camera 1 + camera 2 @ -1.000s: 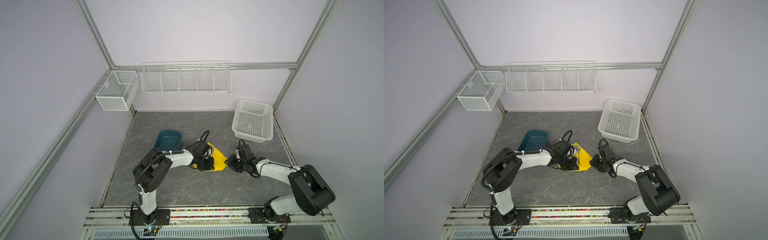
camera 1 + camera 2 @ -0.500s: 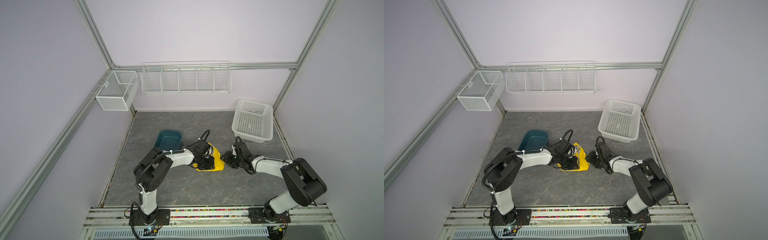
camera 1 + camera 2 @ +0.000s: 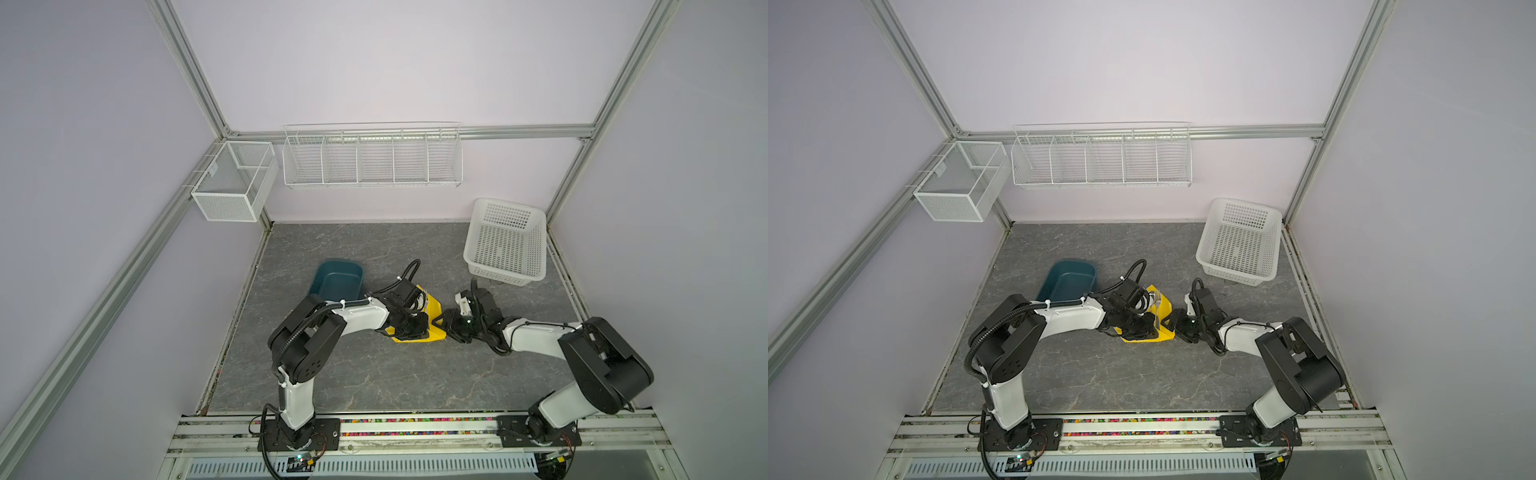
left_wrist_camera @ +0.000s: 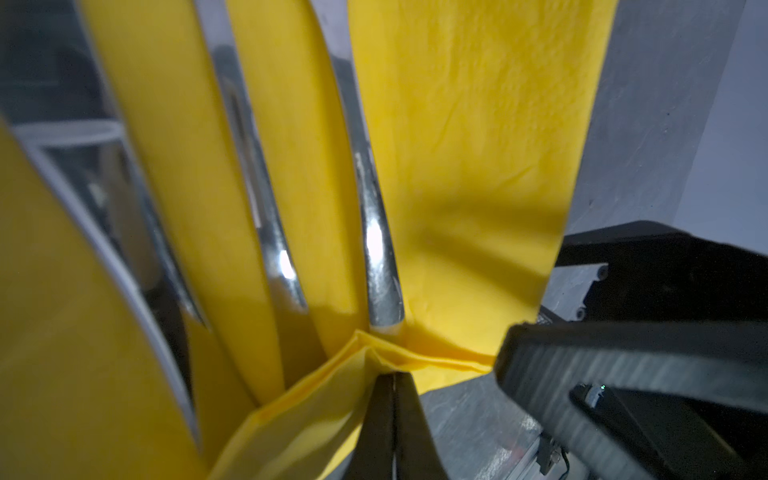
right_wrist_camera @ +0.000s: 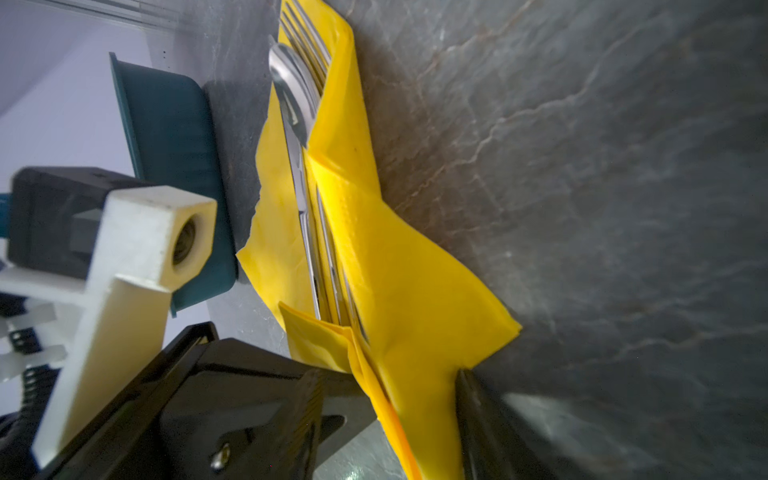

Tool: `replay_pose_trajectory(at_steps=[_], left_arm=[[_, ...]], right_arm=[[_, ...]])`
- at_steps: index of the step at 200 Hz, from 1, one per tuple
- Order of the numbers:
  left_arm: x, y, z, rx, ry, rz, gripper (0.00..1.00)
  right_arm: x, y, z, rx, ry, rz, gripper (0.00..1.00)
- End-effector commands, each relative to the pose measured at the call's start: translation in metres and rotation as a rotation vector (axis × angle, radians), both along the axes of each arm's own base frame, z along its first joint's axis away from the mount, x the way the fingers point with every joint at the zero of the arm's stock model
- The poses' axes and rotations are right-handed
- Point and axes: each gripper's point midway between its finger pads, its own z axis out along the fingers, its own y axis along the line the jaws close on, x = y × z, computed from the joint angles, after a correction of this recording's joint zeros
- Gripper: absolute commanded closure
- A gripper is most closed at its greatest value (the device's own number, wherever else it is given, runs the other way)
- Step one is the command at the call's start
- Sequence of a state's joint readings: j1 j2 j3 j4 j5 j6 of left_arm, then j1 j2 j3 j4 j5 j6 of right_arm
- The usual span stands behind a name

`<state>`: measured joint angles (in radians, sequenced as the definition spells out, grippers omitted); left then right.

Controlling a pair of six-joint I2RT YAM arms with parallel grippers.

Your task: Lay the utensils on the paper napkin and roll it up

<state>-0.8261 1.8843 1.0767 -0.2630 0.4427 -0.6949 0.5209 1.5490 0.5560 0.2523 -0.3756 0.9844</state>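
text: none readable in any view
labels/brands: nothing legible, napkin (image 5: 415,291) and tub (image 5: 174,137) look plain

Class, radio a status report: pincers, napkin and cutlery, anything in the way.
Left pincer shut on paper napkin fold. Right pincer open astride its corner. Utensils on napkin. Teal tub alongside.

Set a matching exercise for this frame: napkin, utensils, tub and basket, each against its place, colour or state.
Things:
1. napkin
2. utensils
3. tub
4. basket

Descriptions:
a. white, in the far right corner
b. silver, lying side by side on the napkin
c. yellow, folded edge pinched by the shut left gripper
d. teal, just left of the napkin in both top views

Pairs: 1-c, 2-b, 3-d, 4-a
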Motion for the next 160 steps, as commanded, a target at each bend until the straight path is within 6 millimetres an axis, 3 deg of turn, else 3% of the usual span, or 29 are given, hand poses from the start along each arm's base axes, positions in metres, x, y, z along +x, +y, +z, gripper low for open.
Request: replay_pose_trajectory(at_steps=[1,27,45,76,107,160], left_arm=[[0.003,-0.001,0.0,0.018,-0.025,-0.003,0.94],[0.004,-0.001,0.0,0.018,-0.03,0.002,0.94],[0.005,-0.001,0.0,0.013,-0.03,0.004,0.94],[0.004,0.0,0.001,0.013,-0.032,0.005,0.94],[0.003,-0.001,-0.001,0.003,-0.026,0.011,0.94],[0.002,0.001,0.0,0.003,-0.027,0.007,0.94]], right_arm=[[-0.01,0.008,0.009,0.063,0.006,0.008,0.45],[-0.024,0.007,-0.005,0.024,0.105,-0.034,0.47],[-0.026,0.009,-0.003,0.035,0.091,-0.066,0.46],[-0.027,-0.007,-0.002,0.021,0.111,-0.186,0.46],[-0.009,0.004,0.017,0.126,0.032,-0.21,0.46],[0.018,0.002,0.015,0.12,-0.003,-0.231,0.45]])
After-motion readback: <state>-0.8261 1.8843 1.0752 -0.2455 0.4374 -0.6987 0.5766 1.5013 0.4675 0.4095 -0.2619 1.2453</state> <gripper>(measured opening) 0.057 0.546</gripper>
